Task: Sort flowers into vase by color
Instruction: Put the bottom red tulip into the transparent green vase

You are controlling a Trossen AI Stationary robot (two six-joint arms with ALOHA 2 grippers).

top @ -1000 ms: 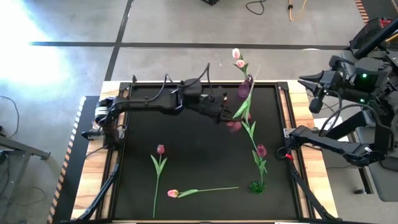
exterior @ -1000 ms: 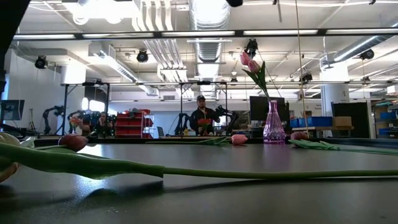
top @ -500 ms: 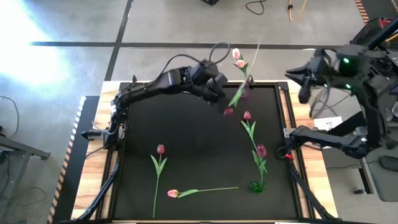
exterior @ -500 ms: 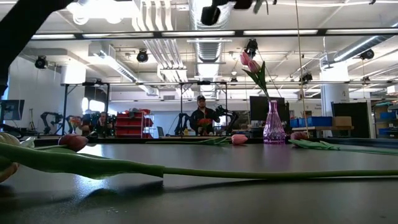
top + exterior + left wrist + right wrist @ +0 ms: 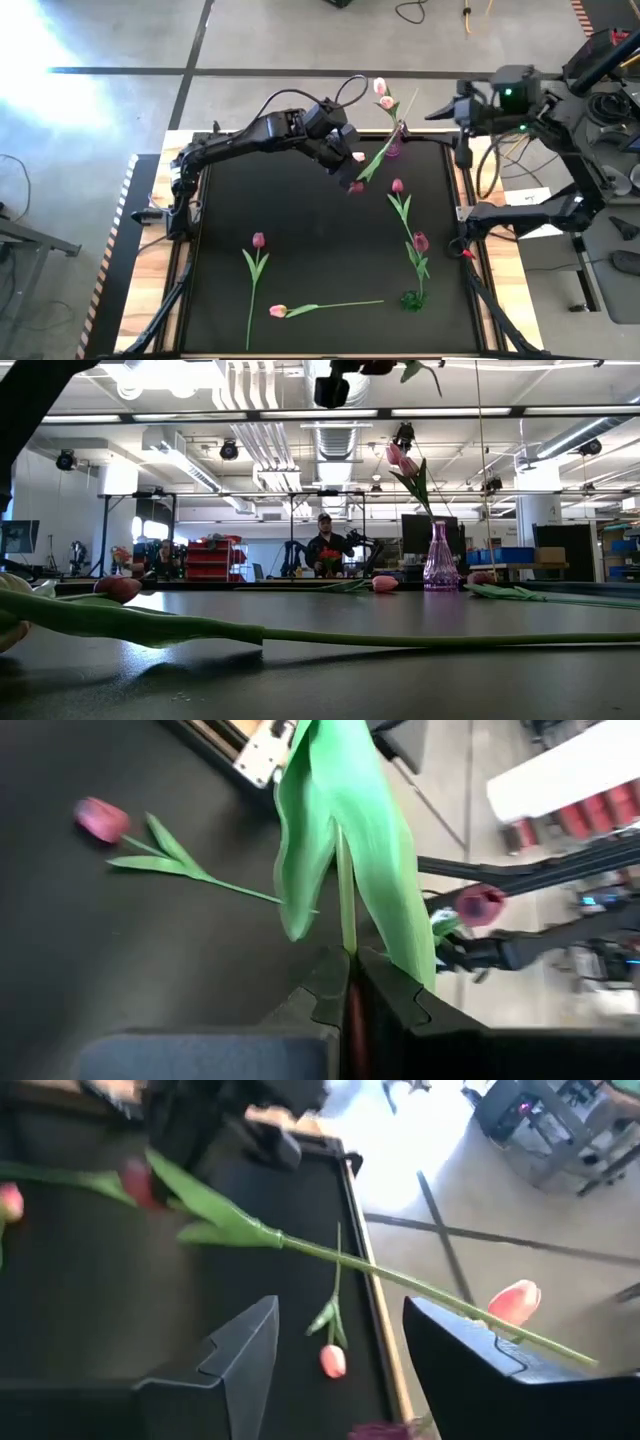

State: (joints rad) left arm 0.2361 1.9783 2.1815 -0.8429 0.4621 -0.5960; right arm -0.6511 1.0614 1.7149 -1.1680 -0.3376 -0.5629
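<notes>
My left gripper [image 5: 343,158] is raised above the table's far middle, shut on a dark magenta tulip [image 5: 357,187]. The tulip's long stem [image 5: 400,118] slants up past the purple vase [image 5: 393,148]. That vase stands at the far edge and holds two pale pink tulips [image 5: 383,95]; it also shows in the low view [image 5: 440,555]. My right gripper [image 5: 452,115] is open and empty, raised right of the vase. The stem [image 5: 400,1285] crosses ahead of its fingers [image 5: 245,1355]. Several more tulips lie flat on the mat. My left gripper pinches the tulip's thin green stem [image 5: 346,952] between its two fingers, just below the flower head, by the leaf tips. The fingers lie across the stem. The flower is lifted clear of the table, head low [image 5: 135,1185] and bare stem end slanting up toward the far right.
On the black mat lie a tulip [image 5: 397,186] and a darker one [image 5: 420,240] at the right, one [image 5: 258,240] at the near left, and a pale pink one [image 5: 278,311] near the front edge. A small green vase [image 5: 412,298] stands at the near right.
My left gripper has come down a little and gone toward the far edge with the tulip, which is lifted clear and now slants past the purple vase. My right arm has swung toward the table's left, nearer the vase.
</notes>
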